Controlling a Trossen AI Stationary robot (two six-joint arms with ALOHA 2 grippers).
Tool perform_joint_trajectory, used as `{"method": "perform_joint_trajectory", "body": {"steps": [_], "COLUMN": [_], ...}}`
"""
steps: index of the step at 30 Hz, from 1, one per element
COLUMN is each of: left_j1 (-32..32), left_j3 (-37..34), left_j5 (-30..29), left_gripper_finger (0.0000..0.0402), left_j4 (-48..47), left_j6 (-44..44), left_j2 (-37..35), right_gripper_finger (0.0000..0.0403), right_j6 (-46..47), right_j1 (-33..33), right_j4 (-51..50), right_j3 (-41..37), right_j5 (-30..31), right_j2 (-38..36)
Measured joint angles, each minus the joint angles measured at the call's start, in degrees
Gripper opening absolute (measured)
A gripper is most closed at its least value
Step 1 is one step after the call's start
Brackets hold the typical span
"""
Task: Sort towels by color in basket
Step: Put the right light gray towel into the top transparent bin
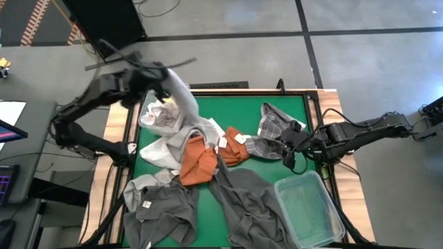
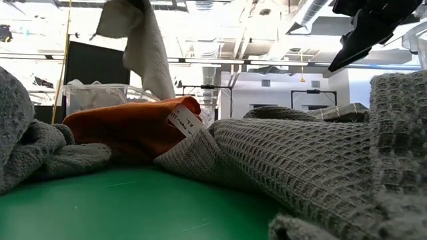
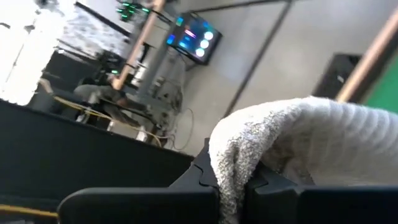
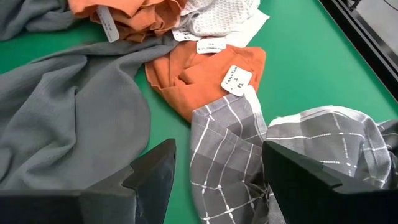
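Landmark: the green table mat (image 1: 249, 117), flat and smooth, framed by a pale wooden edge.
Pale grey towel: a thick, nubby cloth (image 1: 181, 100) lifted over the mat's far left corner; in the low view it hangs in a long fold (image 2: 150, 53) above the pile.
Left gripper: raised over the mat's far left corner (image 1: 160, 88), its fingers closed on the pale grey towel, whose fuzzy weave drapes over them in the left wrist view (image 3: 292, 143).
White towel: a crumpled, mesh-like white cloth (image 1: 163, 119) on the mat just below the lifted one.
Rust orange towels: two soft bunched pieces near the mat's middle, one folded in a wedge (image 1: 197, 160), the other flatter (image 1: 235, 145).
Labels: small white tags on the orange pieces (image 4: 236, 79); they carry dark print too small to read.
Dark grey towels: broad, limp cloths along the mat's near side (image 1: 246, 197), waffle-textured in the low view (image 2: 300, 160); another heap lies at the near left corner (image 1: 163, 207).
Checked towel: grey cloth with thin white grid lines (image 1: 277, 131), rumpled near the mat's right edge.
Right gripper: raised at the mat's right edge, just beside the checked towel (image 1: 296, 146); its dark fingers stand wide apart, holding nothing (image 4: 211, 174).
Basket: a clear plastic rectangular bin (image 1: 308, 207) at the mat's near right corner.
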Motion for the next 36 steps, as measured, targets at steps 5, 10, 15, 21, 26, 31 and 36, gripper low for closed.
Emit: {"method": "perform_joint_trajectory", "body": {"steps": [5,10,15,21,26,31,36], "left_j1": [0.97,1.93,2.07,2.05,2.05,2.05,2.07], "left_j3": [3.69,5.35,5.39,4.67,0.10,-5.51,-10.11], "left_j5": [-1.03,-1.14,-0.33,4.27,5.91,6.74,8.70], "left_gripper_finger": [0.0000,0.0000,0.0000,0.0000,0.0000,0.0000,0.0000], "left_j4": [-0.04,0.98,-2.30,-9.43,-10.76,-10.07,-7.80], "left_j6": [0.17,-0.55,-2.41,-8.08,-9.51,-9.57,-10.67], "left_j2": [-5.20,-10.50,-13.30,-11.88,-9.61,-6.82,-4.70], "right_gripper_finger": [0.0271,0.0271,0.0271,0.0271,0.0271,0.0271,0.0271], "right_j6": [-0.02,-0.04,-0.04,-0.04,-0.04,-0.07,-0.09], "right_j1": [0.11,0.10,0.09,0.09,0.11,0.11,0.64], "right_j4": [0.01,0.07,1.34,2.06,3.30,4.04,3.68], "right_j3": [0.02,0.02,0.04,0.07,0.09,0.09,0.07], "right_j5": [0.00,0.00,0.00,0.00,0.00,0.00,0.00], "right_j2": [0.00,0.02,0.49,1.37,2.92,3.92,4.72]}}
